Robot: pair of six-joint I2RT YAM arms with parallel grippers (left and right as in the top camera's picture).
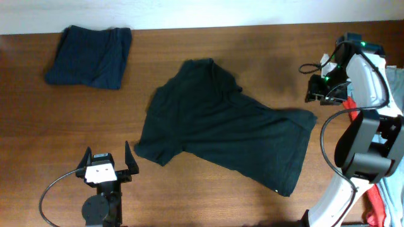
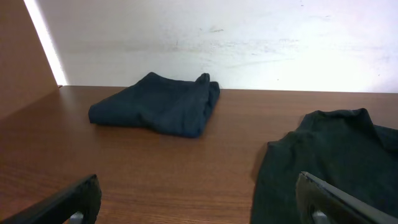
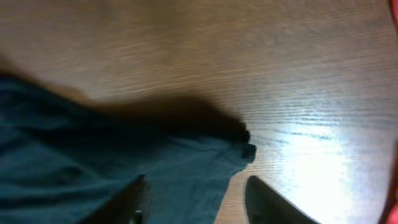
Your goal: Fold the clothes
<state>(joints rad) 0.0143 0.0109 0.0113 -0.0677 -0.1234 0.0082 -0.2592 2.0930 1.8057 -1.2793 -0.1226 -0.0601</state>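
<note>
Fingers of the left tool fill the bottom corners of the left wrist view. They're spread wide apart with nothing between them but bare wood, so that one's fully released. From overhead the left tool sits near the front edge of the wooden surface, pointing toward the back. The black T-shirt is right there next to it. One short sleeve ends just beside the tool's right finger, but they're not touching as far as I can see.

The shirt itself lies spread open and flat in the middle of the surface, set on a diagonal. Its collar points toward the back edge and its hem runs off toward the front right. It's a bit rumpled around the shoulders. In the left wrist view the black T-shirt comes in from the right side.

The right tool is over on the right, near the shirt's far hem corner. In its own camera the right tool has its fingers parted. The corner of the black T-shirt lies on the wood below and ahead of them. Nothing looks pinched, so I'd call it let go, though the view is pretty blurry.

Back left there's a folded navy garment sitting well apart from the shirt, also visible from the left wrist. Some red fabric and light grey-blue fabric peek in at the front right corner by the right arm's base.
</note>
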